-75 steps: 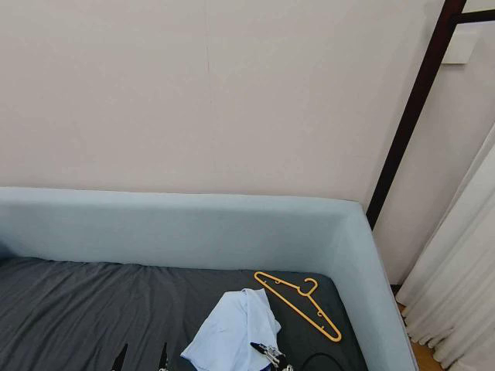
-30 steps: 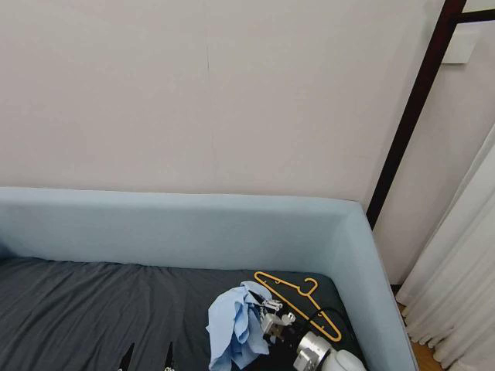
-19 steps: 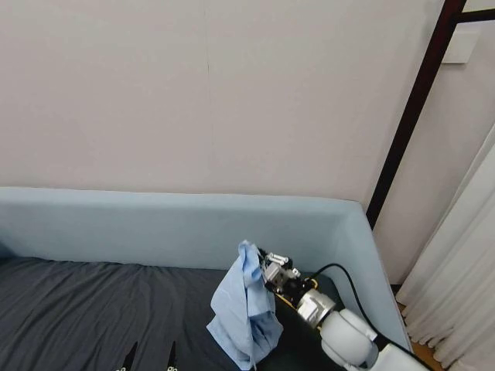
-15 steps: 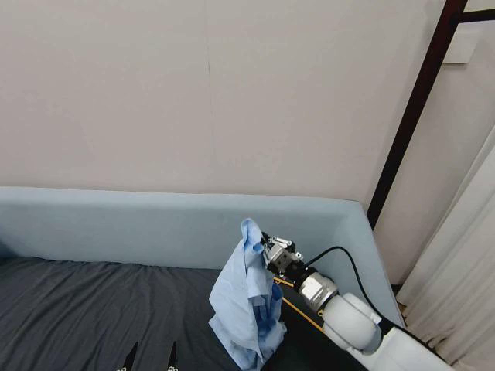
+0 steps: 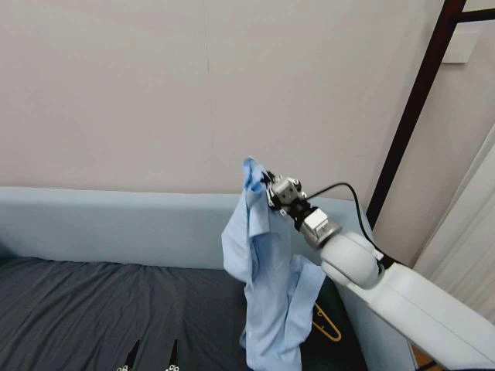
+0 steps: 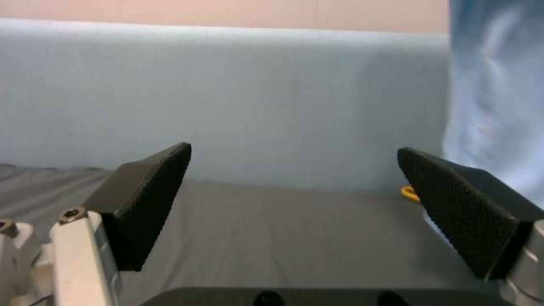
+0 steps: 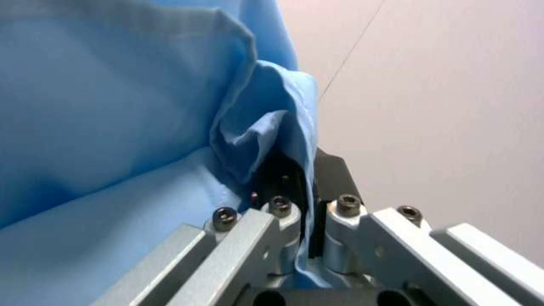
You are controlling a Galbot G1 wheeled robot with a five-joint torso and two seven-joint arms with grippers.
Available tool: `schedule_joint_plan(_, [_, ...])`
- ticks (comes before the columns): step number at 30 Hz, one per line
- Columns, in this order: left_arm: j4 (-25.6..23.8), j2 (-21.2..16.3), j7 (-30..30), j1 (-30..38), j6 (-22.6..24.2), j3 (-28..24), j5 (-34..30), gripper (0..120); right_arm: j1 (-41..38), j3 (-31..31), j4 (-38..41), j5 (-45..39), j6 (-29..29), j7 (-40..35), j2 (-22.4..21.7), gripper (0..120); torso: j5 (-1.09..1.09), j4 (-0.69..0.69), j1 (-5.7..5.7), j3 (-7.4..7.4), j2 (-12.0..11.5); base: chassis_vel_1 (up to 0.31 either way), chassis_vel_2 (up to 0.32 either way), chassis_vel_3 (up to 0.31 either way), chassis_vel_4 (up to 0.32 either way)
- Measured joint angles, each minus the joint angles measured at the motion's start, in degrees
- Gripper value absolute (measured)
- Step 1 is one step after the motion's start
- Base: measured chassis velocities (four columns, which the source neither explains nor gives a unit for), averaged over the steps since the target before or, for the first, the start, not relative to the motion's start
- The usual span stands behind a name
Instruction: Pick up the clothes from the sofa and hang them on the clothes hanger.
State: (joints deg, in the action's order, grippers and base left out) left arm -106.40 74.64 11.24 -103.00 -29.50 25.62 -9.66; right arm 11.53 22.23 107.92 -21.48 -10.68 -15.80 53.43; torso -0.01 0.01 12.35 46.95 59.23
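Note:
A light blue shirt (image 5: 267,286) hangs in the air over the right end of the sofa, its hem just above the dark seat. My right gripper (image 5: 265,184) is shut on the shirt's top edge, level with the top of the sofa back. The right wrist view shows the gripper (image 7: 299,171) with cloth (image 7: 127,95) bunched between its closed jaws. An orange hanger (image 5: 326,327) lies on the seat, mostly hidden behind the shirt. My left gripper (image 5: 151,357) stays low over the front of the seat and open (image 6: 293,153), with the shirt (image 6: 495,102) off to one side.
The sofa has a pale blue back (image 5: 116,228) and right arm (image 5: 363,325) around a dark grey seat (image 5: 85,309). A dark rack pole (image 5: 410,116) rises beside the wall at the right, with a white curtain (image 5: 472,247) past it.
My right gripper closed on the shirt lying on the seat and raised it, from seat level up to the top of the sofa back. The shirt now hangs unfolded. The left gripper stayed put.

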Motion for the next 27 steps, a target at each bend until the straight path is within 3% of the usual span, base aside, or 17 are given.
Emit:
schedule_joint_plan(4, [0.16, 0.07, 0.00, -0.07, -0.32, 0.06, -0.03, 94, -4.77, 1.77, -1.52, -2.43, -1.84, -5.06, 3.48, 0, 0.01, 0.02, 0.00, 0.00, 0.00, 0.000, 0.000, 0.000, 0.000])
schedule_joint_plan(7, [0.21, 0.10, 0.01, -0.02, -0.34, 0.03, -0.04, 94, -5.65, 1.59, 0.11, -5.08, -3.46, -7.81, 3.66, 0, 0.00, 0.04, 0.00, 0.00, 0.00, 0.000, 0.000, 0.000, 0.000])
schedule_joint_plan(9, [0.28, 0.10, 0.01, 0.10, -0.35, -0.06, -0.04, 94, -4.20, 0.30, 3.41, -7.06, -4.57, -9.44, 1.42, 0, 0.00, 0.05, 0.00, 0.00, 0.00, 0.000, 0.000, 0.000, 0.000])
schedule_joint_plan(11, [0.48, 0.06, 0.02, 0.25, -0.37, -0.19, -0.04, 94, 1.73, -2.06, 7.64, -6.10, -4.55, -9.22, -4.52, 0, 0.02, 0.00, 0.00, -0.01, 0.01, 0.000, 0.000, 0.000, 0.000])
schedule_joint_plan(12, [0.48, 0.06, 0.02, 0.25, -0.37, -0.19, -0.04, 94, 1.73, -2.06, 7.64, -6.10, -4.55, -9.22, -4.52, 0, 0.02, 0.00, 0.00, -0.01, 0.01, 0.000, 0.000, 0.000, 0.000])
schedule_joint_plan(14, [0.80, 0.05, -0.02, 0.45, -0.37, -0.39, 0.01, 94, 10.45, -4.69, 8.92, -2.30, -2.45, -7.44, -9.35, 0, 0.04, -0.06, 0.00, -0.01, 0.01, 0.000, 0.000, 0.000, 0.000])
schedule_joint_plan(16, [1.01, 0.17, -0.08, 0.63, -0.37, -0.73, 0.20, 94, 24.37, -8.99, 6.67, 4.18, 2.11, -5.16, -11.05, 0, 0.04, -0.04, -0.01, -0.01, 0.01, 0.000, 0.000, 0.000, 0.000])
schedule_joint_plan(17, [1.01, 0.17, -0.08, 0.63, -0.37, -0.73, 0.20, 94, 24.37, -8.99, 6.67, 4.18, 2.11, -5.16, -11.05, 0, 0.04, -0.04, -0.01, -0.01, 0.01, 0.000, 0.000, 0.000, 0.000])
schedule_joint_plan(19, [0.94, 0.39, -0.14, 0.69, -0.33, -0.90, 0.38, 94, 39.51, -12.69, 2.80, 10.35, 6.68, -3.03, -9.71, 0, 0.10, -0.03, -0.01, 0.00, 0.00, 0.000, 0.000, 0.000, 0.000])
schedule_joint_plan(21, [0.53, 0.43, -0.24, 0.54, -0.27, -0.91, 0.43, 94, 48.87, -14.94, 0.34, 15.49, 10.23, -1.31, -7.90, 0, 0.04, -0.03, -0.01, -0.01, 0.01, 0.000, 0.000, 0.000, 0.000])
schedule_joint_plan(27, [0.73, 0.24, -0.24, 0.33, -0.25, -0.68, 0.36, 94, 62.73, -16.64, -0.32, 23.25, 14.37, 0.05, -5.90, 0, 0.02, -0.01, -0.02, -0.01, 0.01, 0.000, 0.000, 0.000, 0.000])
